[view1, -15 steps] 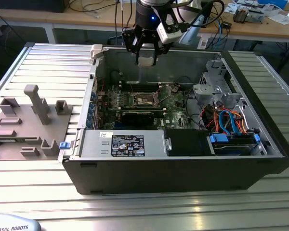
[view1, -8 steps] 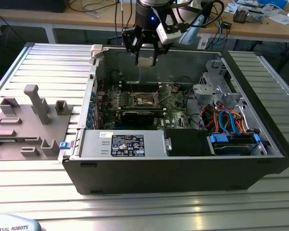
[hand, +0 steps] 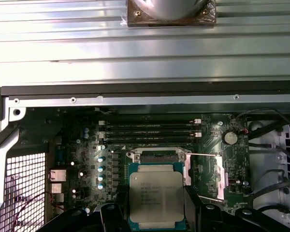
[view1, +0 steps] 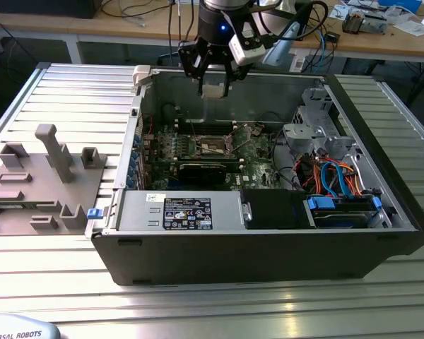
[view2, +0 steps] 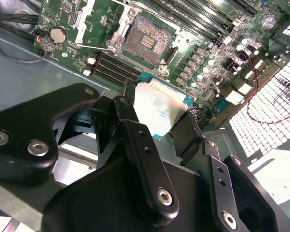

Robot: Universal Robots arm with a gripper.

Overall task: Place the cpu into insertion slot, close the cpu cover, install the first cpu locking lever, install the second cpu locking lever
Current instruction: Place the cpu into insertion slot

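Observation:
My gripper point(view1: 213, 85) hangs over the open computer case point(view1: 268, 247), above the motherboard's back part, shut on the cpu point(view1: 213, 91). In both wrist views the cpu point(view2: 162, 108) point(hand: 157, 195) sits flat between the black fingers point(view2: 135, 130), silver top showing. The insertion slot point(view2: 146, 39) lies open and bare on the green board below, partly hidden by the cpu in the first wrist view. The cpu cover point(hand: 217, 176) point(view2: 84, 19) is swung open beside the slot. A thin locking lever point(hand: 203, 154) stands raised across the slot's edge.
Memory slots point(hand: 150, 130) run alongside the socket. A power supply point(view1: 177, 212) and a drive bay with blue and orange cables point(view1: 339, 187) fill the case's near side. A grey parts fixture point(view1: 42, 183) lies on the ribbed table at the exterior view's left.

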